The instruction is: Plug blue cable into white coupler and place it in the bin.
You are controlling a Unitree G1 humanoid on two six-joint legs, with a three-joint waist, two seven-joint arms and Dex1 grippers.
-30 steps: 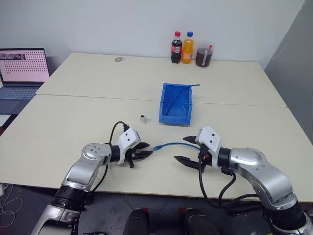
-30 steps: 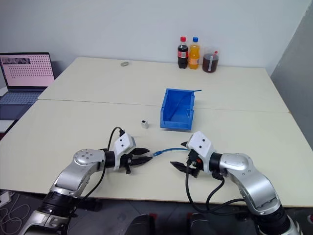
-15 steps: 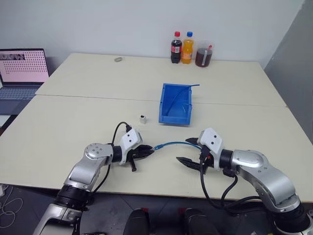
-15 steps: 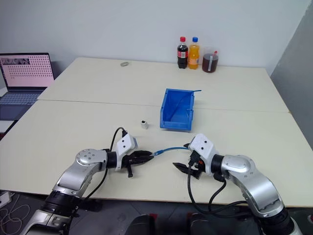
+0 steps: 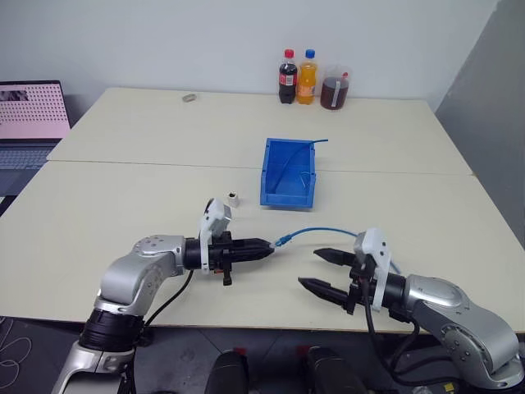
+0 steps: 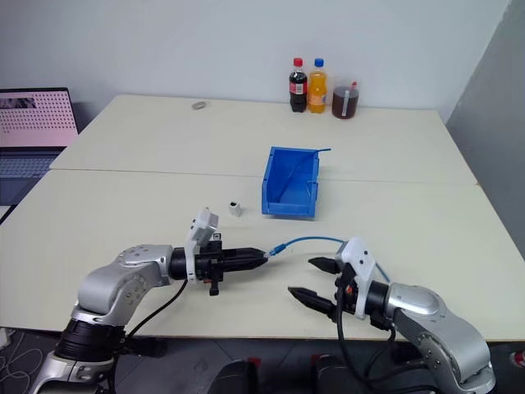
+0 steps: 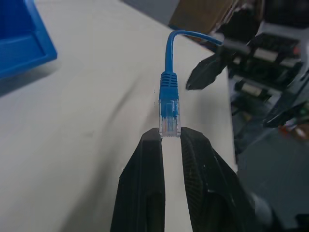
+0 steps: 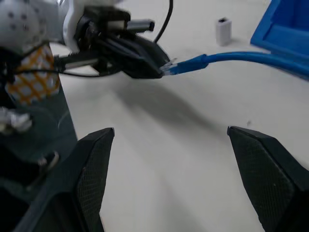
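Pinching blue cable plug in left end effector, no legible writing

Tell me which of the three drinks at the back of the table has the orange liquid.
The middle bottle, blue-capped, between the dark cola bottle with a red cap and the jug of dark brown drink.
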